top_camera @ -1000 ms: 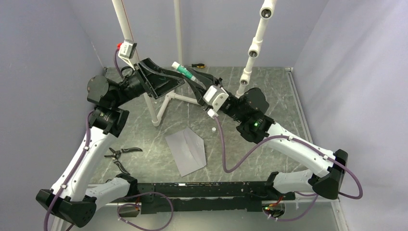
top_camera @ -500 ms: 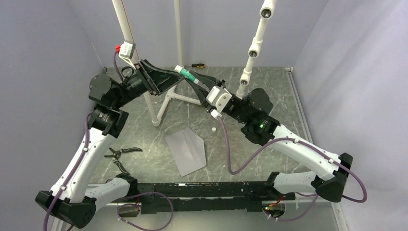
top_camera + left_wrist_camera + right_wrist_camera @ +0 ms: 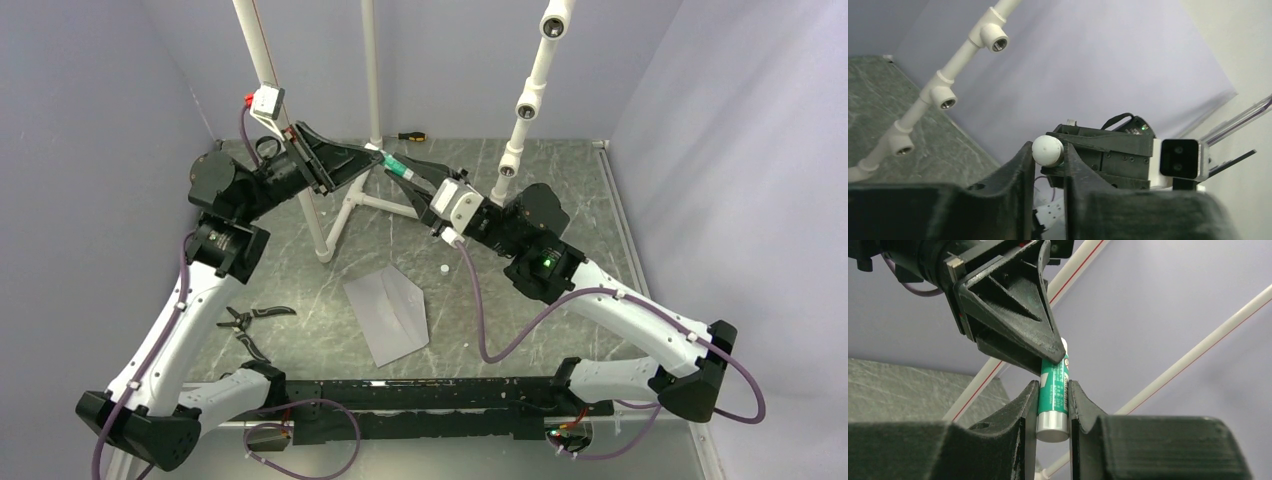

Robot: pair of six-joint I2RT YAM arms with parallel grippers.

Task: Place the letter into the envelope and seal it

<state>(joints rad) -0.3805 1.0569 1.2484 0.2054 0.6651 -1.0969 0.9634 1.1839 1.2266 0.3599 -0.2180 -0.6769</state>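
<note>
Green-labelled glue stick (image 3: 1053, 385) sits pinched near its silver base between the narrowed fingers of the right gripper (image 3: 1053, 392). The left gripper (image 3: 1048, 155) clamps the white cap (image 3: 1048, 150) at the stick's other end, so both arms hold it in the air. Below the glue stick, towards the arm bases, the pale grey envelope (image 3: 388, 312) lies flat on the table (image 3: 560, 170).

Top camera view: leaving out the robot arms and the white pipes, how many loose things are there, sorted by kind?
envelope: 1
glue stick: 1
screwdriver: 1
pliers: 1
small white bit: 1
Total: 5
</note>
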